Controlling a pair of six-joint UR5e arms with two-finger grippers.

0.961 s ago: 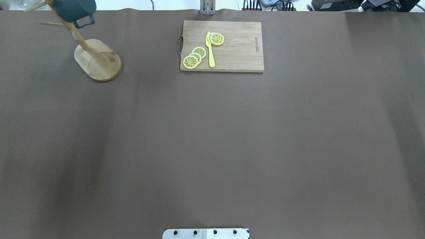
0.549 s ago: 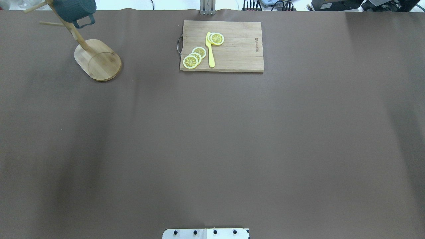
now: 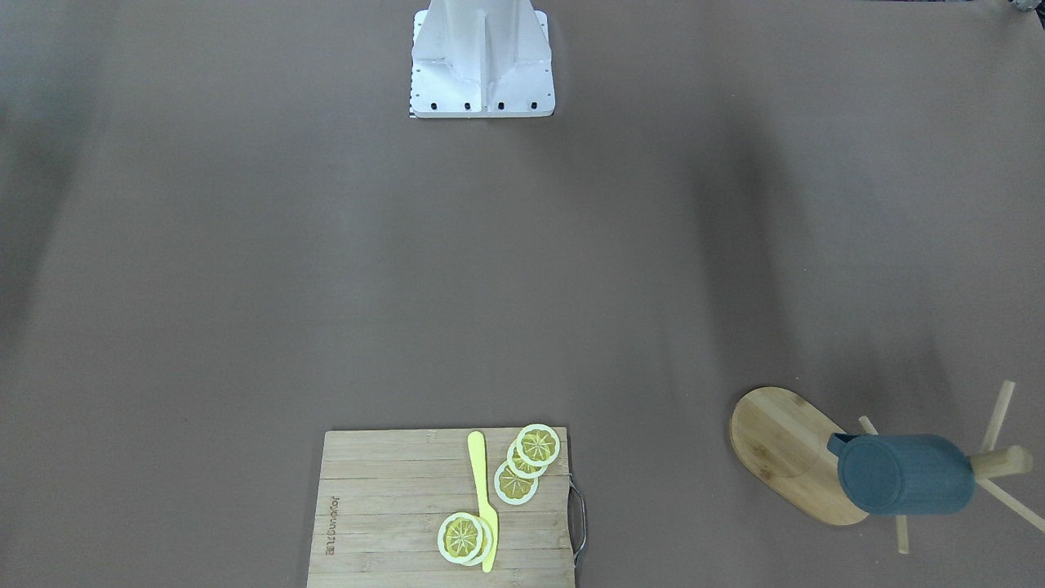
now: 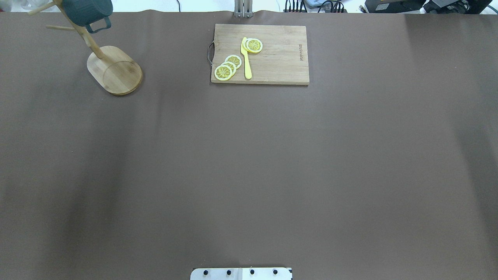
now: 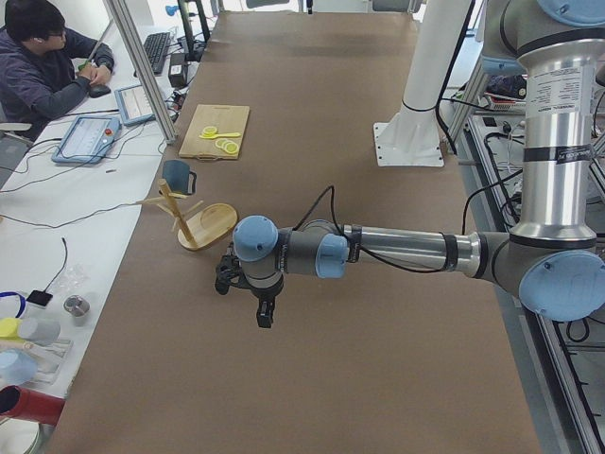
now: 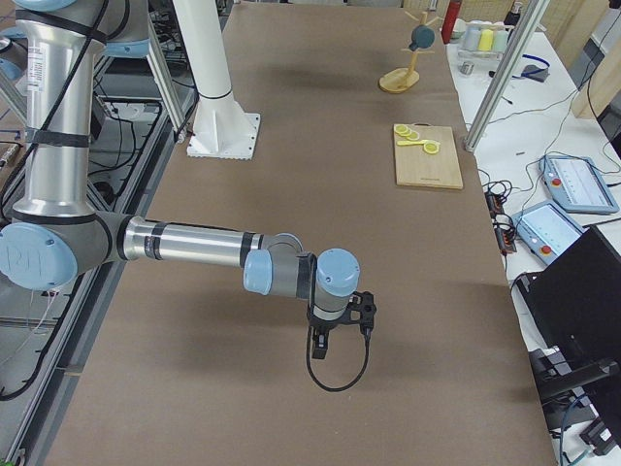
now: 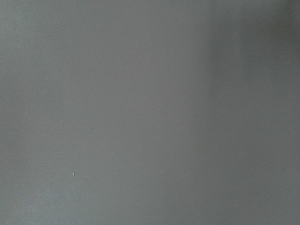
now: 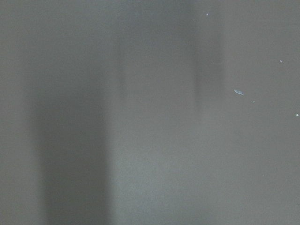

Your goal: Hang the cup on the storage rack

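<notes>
The left arm (image 5: 397,251) stretches level from the right edge over the brown surface (image 5: 378,359). Its pincer (image 5: 263,312) points down, well above the surface; the jaws look too dark and small to tell open from closed. Beyond it stands the rack (image 5: 210,227), near the surface's left edge, with the cup (image 5: 176,174) hanging on an upper peg. Farther along lies a board (image 5: 216,123) with lemon slices (image 5: 227,145). A person (image 5: 38,71) sits at a side desk.

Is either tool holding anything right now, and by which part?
Nothing, as far as shows: the cup hangs on the rack, well away from the left tool and the right tool.
</notes>
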